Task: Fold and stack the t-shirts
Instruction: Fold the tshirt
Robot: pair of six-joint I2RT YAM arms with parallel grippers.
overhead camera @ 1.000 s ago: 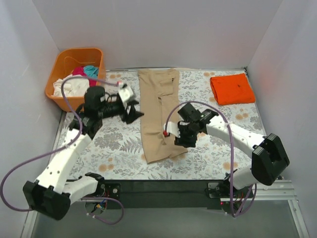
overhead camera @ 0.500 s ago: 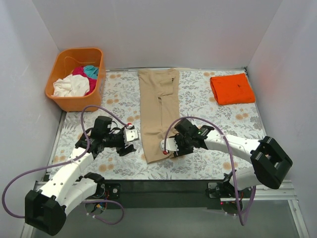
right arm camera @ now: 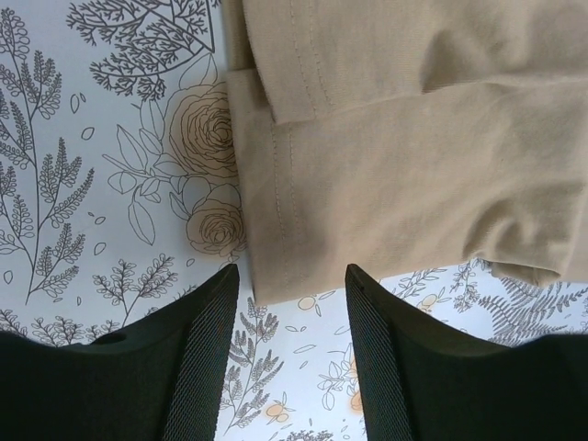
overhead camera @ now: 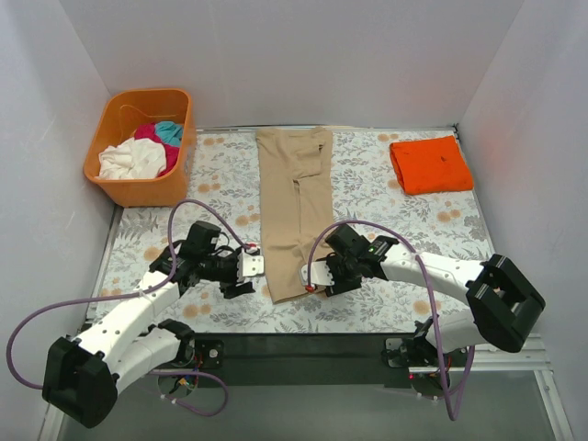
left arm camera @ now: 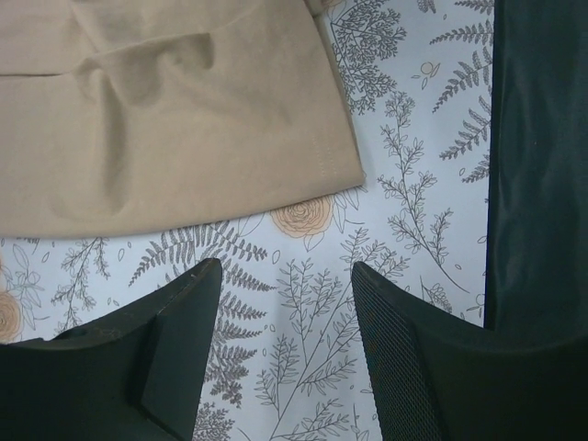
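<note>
A pair of tan trousers lies folded into a long strip down the middle of the flowered table. My left gripper [overhead camera: 246,275] hovers open just left of the strip's near corner; its wrist view shows that hem corner [left arm camera: 344,175] ahead of the empty fingers. My right gripper [overhead camera: 315,276] is open at the strip's near right corner, with the hem edge [right arm camera: 276,289] lying just beyond its fingertips and nothing held. An orange t-shirt [overhead camera: 430,164] lies folded at the far right. White, magenta and teal shirts [overhead camera: 140,156] fill the basket.
The rigid orange basket [overhead camera: 110,188] stands at the far left corner. White walls enclose the table on three sides. The table's dark near edge [left arm camera: 537,165] runs just right of my left gripper in its wrist view.
The left arm has swung back toward the near end of the tan strip, and both arms have lowered. The left gripper came from beside the basket; the right was already over the strip's near part and mainly lowered.
</note>
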